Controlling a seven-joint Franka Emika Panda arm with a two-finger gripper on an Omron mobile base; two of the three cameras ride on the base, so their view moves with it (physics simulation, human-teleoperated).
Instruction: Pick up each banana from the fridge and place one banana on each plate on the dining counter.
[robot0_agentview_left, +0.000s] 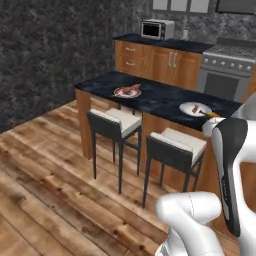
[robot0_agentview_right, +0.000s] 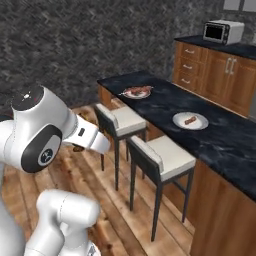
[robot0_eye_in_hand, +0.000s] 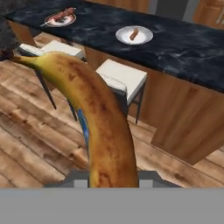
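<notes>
Banana: rises from 6 o'clock of the hand view, curving up to 10 o'clock; yellow with brown speckling, dark stem tip at the far end
Gripper: fingertips hidden behind the fruit; pinching the banana at its lower end
Dining counter: beyond the banana, 11 to 2 o'clock in hand view
Near plate: white, on the counter at 12 o'clock, brown food piece on it
Far plate: reddish ring, 11 o'clock, skewered food on it
Stools: two, white seats, beside the counter
</notes>
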